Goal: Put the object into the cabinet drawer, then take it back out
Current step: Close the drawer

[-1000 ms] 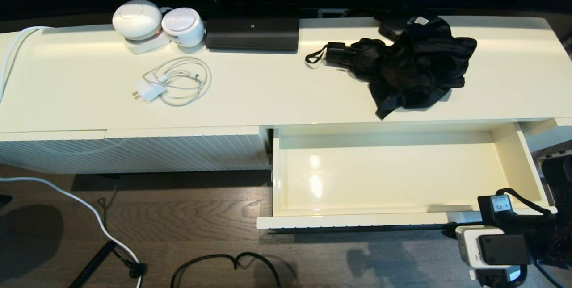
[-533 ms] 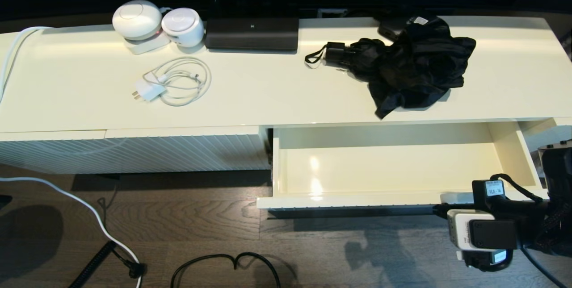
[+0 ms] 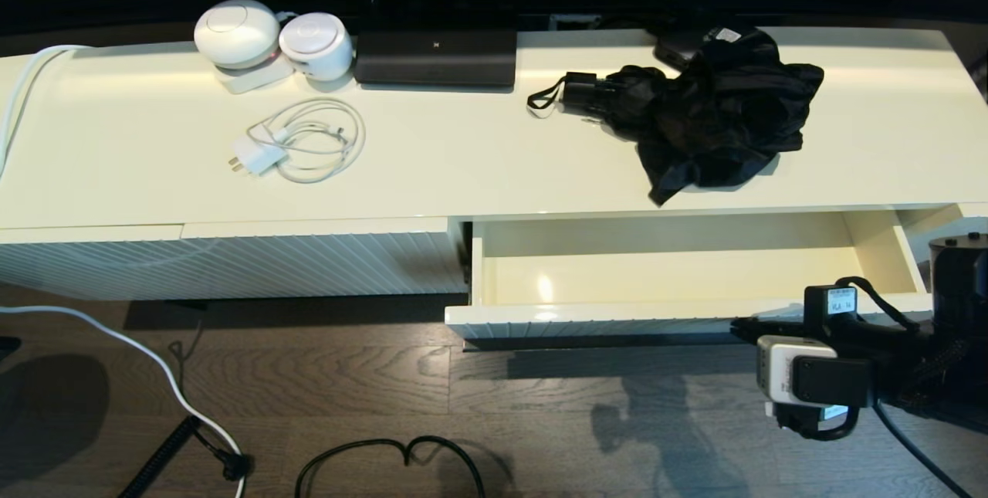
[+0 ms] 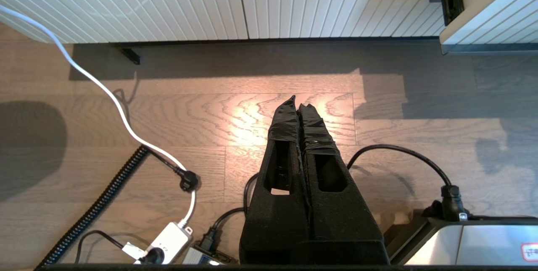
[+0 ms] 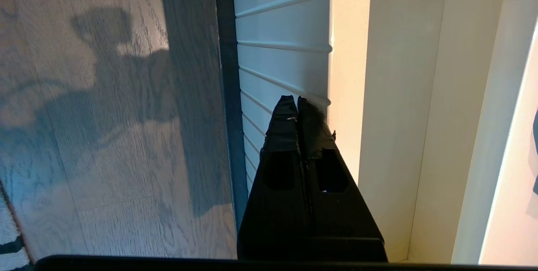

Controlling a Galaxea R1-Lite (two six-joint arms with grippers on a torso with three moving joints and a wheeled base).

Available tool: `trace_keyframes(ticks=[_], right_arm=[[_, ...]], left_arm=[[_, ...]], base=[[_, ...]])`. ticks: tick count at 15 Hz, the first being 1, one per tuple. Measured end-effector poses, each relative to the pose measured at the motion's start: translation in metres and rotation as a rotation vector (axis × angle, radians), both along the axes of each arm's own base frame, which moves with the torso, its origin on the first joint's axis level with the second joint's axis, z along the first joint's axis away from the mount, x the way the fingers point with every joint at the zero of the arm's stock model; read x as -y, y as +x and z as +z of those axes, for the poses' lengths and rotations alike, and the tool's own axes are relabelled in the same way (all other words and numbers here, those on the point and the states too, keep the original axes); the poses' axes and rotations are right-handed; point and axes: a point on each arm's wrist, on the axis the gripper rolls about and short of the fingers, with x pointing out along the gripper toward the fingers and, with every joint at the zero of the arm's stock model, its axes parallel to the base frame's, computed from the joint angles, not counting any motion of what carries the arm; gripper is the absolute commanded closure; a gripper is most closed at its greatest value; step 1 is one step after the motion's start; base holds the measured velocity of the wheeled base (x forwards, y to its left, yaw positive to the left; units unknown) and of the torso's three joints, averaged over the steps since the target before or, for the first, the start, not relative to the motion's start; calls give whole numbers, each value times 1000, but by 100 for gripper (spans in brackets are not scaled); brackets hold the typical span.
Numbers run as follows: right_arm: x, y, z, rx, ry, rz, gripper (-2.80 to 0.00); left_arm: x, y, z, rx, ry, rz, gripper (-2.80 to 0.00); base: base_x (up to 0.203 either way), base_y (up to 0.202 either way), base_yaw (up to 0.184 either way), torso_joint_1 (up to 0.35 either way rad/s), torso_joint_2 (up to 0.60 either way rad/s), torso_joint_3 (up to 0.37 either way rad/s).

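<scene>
Right gripper (image 5: 297, 102): jaws pressed together, holding nothing, tips against the ribbed front of the cabinet drawer (image 3: 602, 320) a little right of its middle. Drawer is partly open and nothing shows in it. Left gripper (image 4: 297, 105): jaws also closed and empty, hanging over the wood floor (image 4: 235, 111) in front of the drawer's neighbouring ribbed panel (image 4: 168, 2), idle.

The umbrella (image 3: 710, 116) lies on the cabinet top (image 3: 463, 166) behind the drawer, above its right half, not in it. Handle (image 3: 580, 90) and wrist loop (image 3: 540, 103) point away from the fabric bundle, toward the drawer's left end.

Handling, judged: light, canopy loose, soft and glossy, likely to slip or drag if pinched. The stiff short handle looks the safest place to take hold; fabric may snag on the drawer's front edge going in.

Writing: small white tag on the right wrist camera mount (image 3: 840, 301), large characters starting with "VLA". Black box (image 3: 436, 56) behind the drawer's left end carries a tiny pale mark, illegible.
</scene>
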Motion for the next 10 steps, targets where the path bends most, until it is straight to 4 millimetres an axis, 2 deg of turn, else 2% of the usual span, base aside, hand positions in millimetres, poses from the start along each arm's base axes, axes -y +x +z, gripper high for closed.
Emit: trace_keyframes(ticks=[6,10], right_arm=[[-2,7,-3,70,19,0,0],[-3,12,2,141,19,9,0]], left_arm=[[0,0,0,0,0,-1,0],[0,0,0,1,-1,0,0]], base=[[0,0,0,0,0,0],[0,0,0,0,0,0]])
